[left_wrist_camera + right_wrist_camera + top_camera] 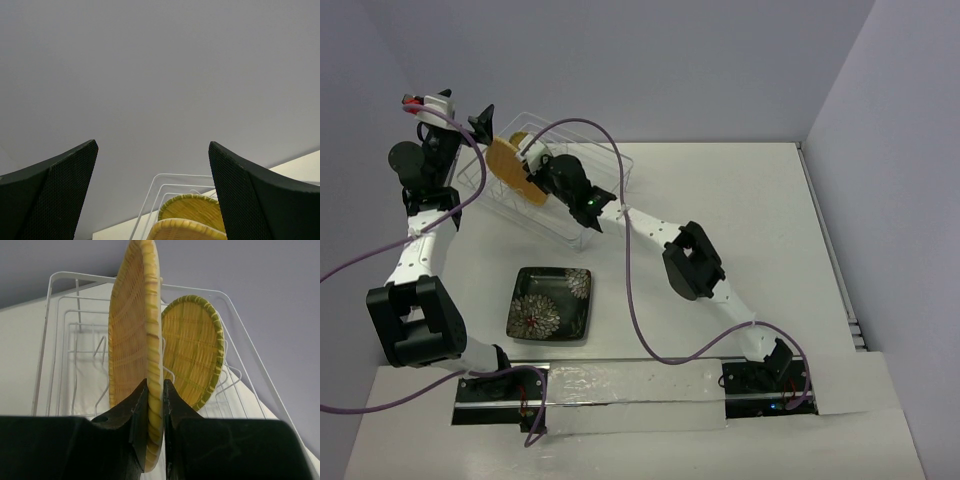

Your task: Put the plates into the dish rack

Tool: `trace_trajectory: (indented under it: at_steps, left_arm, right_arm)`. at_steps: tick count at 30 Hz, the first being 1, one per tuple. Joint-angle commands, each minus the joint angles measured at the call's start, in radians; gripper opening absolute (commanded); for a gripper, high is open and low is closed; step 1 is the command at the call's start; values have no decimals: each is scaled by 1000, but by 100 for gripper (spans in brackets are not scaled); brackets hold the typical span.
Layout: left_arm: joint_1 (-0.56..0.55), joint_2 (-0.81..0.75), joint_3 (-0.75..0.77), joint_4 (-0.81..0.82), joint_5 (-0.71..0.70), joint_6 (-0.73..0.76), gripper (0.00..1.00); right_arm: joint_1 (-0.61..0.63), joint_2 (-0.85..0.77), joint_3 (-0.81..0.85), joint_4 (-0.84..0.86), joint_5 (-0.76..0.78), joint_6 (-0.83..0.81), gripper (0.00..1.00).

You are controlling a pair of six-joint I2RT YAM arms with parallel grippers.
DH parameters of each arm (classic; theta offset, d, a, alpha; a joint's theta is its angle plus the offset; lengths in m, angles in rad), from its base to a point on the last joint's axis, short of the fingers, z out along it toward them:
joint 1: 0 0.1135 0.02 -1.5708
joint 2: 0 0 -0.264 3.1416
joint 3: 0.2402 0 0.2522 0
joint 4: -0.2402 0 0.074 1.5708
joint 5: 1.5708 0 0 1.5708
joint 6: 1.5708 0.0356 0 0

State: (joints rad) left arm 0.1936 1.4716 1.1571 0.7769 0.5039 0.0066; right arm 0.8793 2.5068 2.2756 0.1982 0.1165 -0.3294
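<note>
The wire dish rack (618,168) stands at the back left of the table. My right gripper (534,166) is shut on the rim of the orange woven plate (510,172), holding it upright on edge over the rack. In the right wrist view the fingertips (141,392) pinch that orange plate (132,335), and the small yellow plate (194,347) stands in the rack (55,335) just behind it. My left gripper (481,124) hangs open above the rack's left end, holding nothing. The black flowered plate (551,304) lies flat on the table in front of the rack.
The left wrist view looks past my open left gripper (152,145) at the grey wall, with the rack's wires (152,192) and both woven plates' top edges (192,209) below. Walls close in behind the rack and on the right. Purple cables loop over the table.
</note>
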Motion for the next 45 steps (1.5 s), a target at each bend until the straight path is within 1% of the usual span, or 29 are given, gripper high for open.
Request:
trace_trajectory:
  at_steps: [1, 6, 8, 9, 11, 13, 15, 19, 22, 24, 27, 29, 30, 32, 33, 36, 39, 41, 42, 43, 44, 45]
  left_arm:
    - [7, 20, 1, 54, -70, -70, 99]
    - [7, 36, 3, 53, -93, -92, 99]
    - [7, 38, -1, 53, -97, -92, 99]
    - [7, 40, -3, 53, -97, -91, 99]
    - [7, 41, -6, 53, -99, -86, 99]
    - [6, 40, -9, 53, -116, -83, 99]
    - [7, 42, -12, 53, -127, -84, 99]
    - [7, 47, -14, 50, -130, -88, 99]
    - [7, 53, -13, 48, -134, -94, 99]
    - [7, 60, -10, 47, -134, -101, 99]
    - [8, 68, -4, 46, -127, -114, 99]
    - [9, 74, 3, 42, -131, -125, 99]
    - [9, 76, 4, 41, -135, -131, 99]
    - [9, 78, 9, 36, -150, -160, 99]
    - [9, 79, 14, 31, -154, -171, 99]
    - [9, 76, 34, 0, -189, -215, 99]
    - [9, 58, 80, -102, -210, -254, 99]
    - [9, 45, 114, -239, -205, -290, 99]
    - [9, 39, 130, -287, -208, -304, 99]
    - [9, 26, 157, -337, -218, -317, 99]
    - [9, 17, 166, -383, -219, -334, 99]
    - [9, 3, 169, -453, -236, -379, 99]
  right_arm:
    - [9, 13, 84, 136, 26, -45, 0]
    - [16, 40, 85, 178, 15, -43, 0]
    - [17, 47, 90, 209, 23, -34, 7]
    - [15, 52, 95, 218, 15, -31, 14]
    - [16, 56, 97, 231, -1, -23, 24]
    - [18, 62, 104, 236, -14, -2, 37]
    - [17, 68, 104, 242, -26, 8, 47]
    - [21, 70, 100, 234, -65, 33, 57]
    - [25, 71, 88, 232, -76, 29, 61]
    - [26, 68, 83, 223, -74, 31, 68]
    - [27, 65, 84, 223, -55, 31, 74]
    - [25, 59, 85, 225, -11, 39, 78]
    - [24, 50, 82, 224, 12, 39, 82]
    - [24, 25, 67, 224, 37, 47, 88]
    - [23, 4, 50, 224, 41, 53, 89]
    - [20, -72, -21, 229, 46, 75, 91]
    - [15, -198, -153, 234, 45, 109, 92]
    - [14, -307, -285, 237, 48, 136, 94]
    - [14, -345, -325, 236, 48, 145, 95]
    - [11, -414, -407, 237, 61, 171, 98]
    - [10, -418, -412, 233, 64, 173, 98]
    - [7, -487, -495, 227, 63, 204, 99]
